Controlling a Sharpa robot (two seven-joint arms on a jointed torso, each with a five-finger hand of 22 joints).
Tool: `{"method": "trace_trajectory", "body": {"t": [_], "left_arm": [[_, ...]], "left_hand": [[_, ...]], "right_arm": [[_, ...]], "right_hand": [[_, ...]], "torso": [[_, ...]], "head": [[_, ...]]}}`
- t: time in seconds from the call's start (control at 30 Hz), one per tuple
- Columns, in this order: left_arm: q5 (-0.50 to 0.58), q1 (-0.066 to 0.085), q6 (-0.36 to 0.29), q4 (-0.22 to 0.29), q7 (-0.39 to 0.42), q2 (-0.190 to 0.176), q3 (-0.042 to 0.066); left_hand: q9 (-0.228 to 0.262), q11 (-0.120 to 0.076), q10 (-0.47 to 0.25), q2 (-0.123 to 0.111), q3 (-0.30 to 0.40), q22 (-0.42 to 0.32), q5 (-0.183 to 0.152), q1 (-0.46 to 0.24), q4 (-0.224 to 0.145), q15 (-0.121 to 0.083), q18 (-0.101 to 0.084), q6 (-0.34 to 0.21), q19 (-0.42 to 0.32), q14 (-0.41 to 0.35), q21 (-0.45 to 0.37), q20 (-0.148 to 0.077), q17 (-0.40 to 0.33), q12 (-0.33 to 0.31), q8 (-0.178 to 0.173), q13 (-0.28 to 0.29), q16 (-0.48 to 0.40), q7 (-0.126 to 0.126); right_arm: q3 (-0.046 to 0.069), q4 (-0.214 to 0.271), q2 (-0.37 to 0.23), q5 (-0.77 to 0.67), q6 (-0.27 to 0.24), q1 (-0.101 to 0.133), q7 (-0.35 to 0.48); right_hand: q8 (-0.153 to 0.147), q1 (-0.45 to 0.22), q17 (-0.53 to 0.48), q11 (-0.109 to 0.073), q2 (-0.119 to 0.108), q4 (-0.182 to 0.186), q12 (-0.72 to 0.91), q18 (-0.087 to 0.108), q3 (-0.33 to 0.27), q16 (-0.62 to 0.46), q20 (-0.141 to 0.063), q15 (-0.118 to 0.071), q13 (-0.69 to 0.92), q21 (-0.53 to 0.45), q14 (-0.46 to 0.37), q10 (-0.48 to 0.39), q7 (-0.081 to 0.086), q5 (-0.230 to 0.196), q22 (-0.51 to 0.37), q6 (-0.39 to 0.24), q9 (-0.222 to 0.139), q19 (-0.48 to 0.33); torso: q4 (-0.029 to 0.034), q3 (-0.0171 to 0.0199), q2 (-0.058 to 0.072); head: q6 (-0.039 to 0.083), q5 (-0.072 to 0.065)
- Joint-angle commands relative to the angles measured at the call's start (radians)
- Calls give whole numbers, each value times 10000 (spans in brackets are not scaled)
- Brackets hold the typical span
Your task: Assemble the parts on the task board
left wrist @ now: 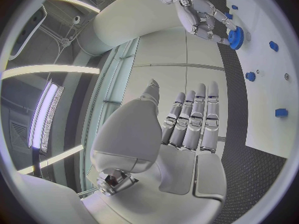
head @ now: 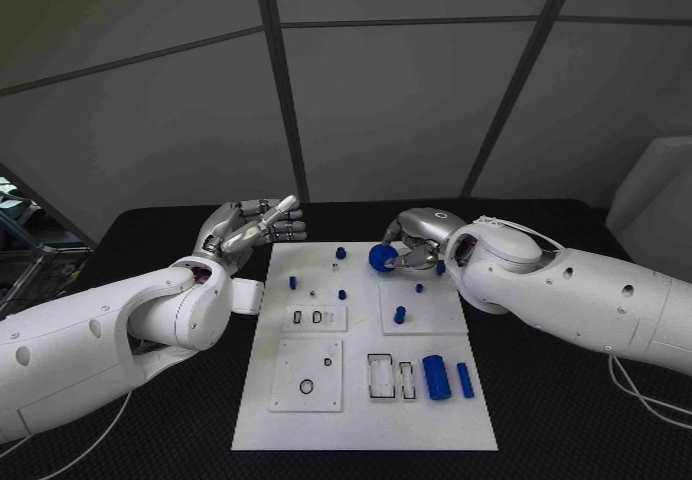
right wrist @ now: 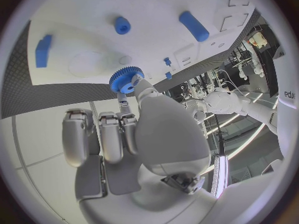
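Task board lies mid-table under our head view; our right hand pinches a blue gear at the board's far edge, while our left hand hangs off its far left corner. From the left wrist, those fingers stretch straight, holding nothing. From the right wrist, fingers clamp the gear just over the board.

black table | white task board lies on it
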Motion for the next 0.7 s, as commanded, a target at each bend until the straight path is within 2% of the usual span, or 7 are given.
{"method": "trace_trajectory", "body": {"t": [0.03, 0.2, 0.27, 0.37, 0.4, 0.53, 0.7], "left_arm": [[-57, 15, 126, 23, 20, -1, 11], [-57, 16, 136, 23, 6, -3, 11], [-57, 17, 140, 24, 2, 0, 11], [-57, 17, 142, 23, -2, 4, 12], [-57, 17, 143, 21, -4, 5, 12], [-57, 18, 143, 16, -6, 11, 12], [-57, 19, 147, 16, -12, 21, 12]], "left_hand": [[-2, 2, 39, 79, -7, 9, 3, -8, -76, 37, -142, 59, -58, 16, 66, -14, 12, -65, -32, -11, -56, 101], [-4, 6, 25, 82, -12, 11, 4, -6, -85, 38, -141, 51, -61, 25, 72, -14, 17, -78, -45, -14, -60, 107], [-4, 6, 25, 82, -12, 11, 4, -6, -85, 38, -141, 51, -61, 25, 72, -14, 17, -78, -45, -14, -60, 107], [-4, 6, 25, 82, -12, 11, 4, -6, -85, 38, -141, 51, -61, 25, 72, -14, 17, -78, -45, -14, -60, 107], [-4, 6, 25, 82, -12, 11, 4, -6, -85, 38, -141, 51, -61, 25, 72, -14, 17, -78, -45, -14, -60, 107], [-4, 6, 25, 82, -12, 11, 4, -6, -85, 38, -141, 51, -61, 25, 72, -14, 17, -78, -45, -14, -60, 107], [-4, 6, 25, 82, -12, 11, 4, -6, -85, 38, -141, 51, -61, 25, 72, -14, 17, -78, -45, -14, -60, 107]], "right_arm": [[8, 201, 173, -235, -472, 27, -298], [4, 123, 645, -427, -518, 28, -439], [1, 9, 842, -495, -527, 29, -457], [-2, -132, 1047, -561, -530, 29, -464], [-3, -191, 1120, -580, -524, 29, -458], [-12, -460, 1437, -674, -519, 26, -426], [-34, -754, 1754, -765, -495, 22, -415]], "right_hand": [[-40, -117, 2634, -61, -21, -6, 25, -137, 66, 45, -62, -79, 2631, 52, 1060, 1060, -347, -67, 1560, 556, 2, 315], [-83, -187, 2634, -61, -47, -10, 25, -144, 99, 45, -57, -72, 2631, 64, 1060, 1060, -346, -118, 1591, 588, -1, 336], [-86, -192, 2634, -61, -47, -9, 25, -144, 102, 45, -57, -71, 2631, 64, 1060, 1060, -346, -120, 1591, 589, -2, 336], [-99, -211, 2634, -60, -49, -8, 25, -144, 111, 45, -55, -68, 2631, 64, 1060, 1060, -344, -127, 1591, 593, -3, 336], [-99, -211, 2634, -60, -49, -8, 25, -144, 111, 45, -55, -68, 2631, 64, 1060, 1060, -344, -127, 1591, 593, -3, 336], [-132, -268, 2634, -57, -74, -4, 25, -143, 123, 45, -49, -59, 2631, 61, 1060, 1060, -338, -140, 1587, 603, -6, 333], [-141, -286, 2634, -56, -80, -1, 25, -145, 127, 45, -47, -55, 2631, 65, 1060, 1060, -336, -142, 1596, 607, -6, 339]], "torso": [[27, 0, 7], [8, -9, 6], [23, -19, 9], [15, -1, 17], [28, -4, 20], [5, 1, 18], [8, 4, 22]], "head": [[10, 15], [1, 70], [4, 71], [4, 84], [4, 92], [6, 118], [-23, 158]]}}
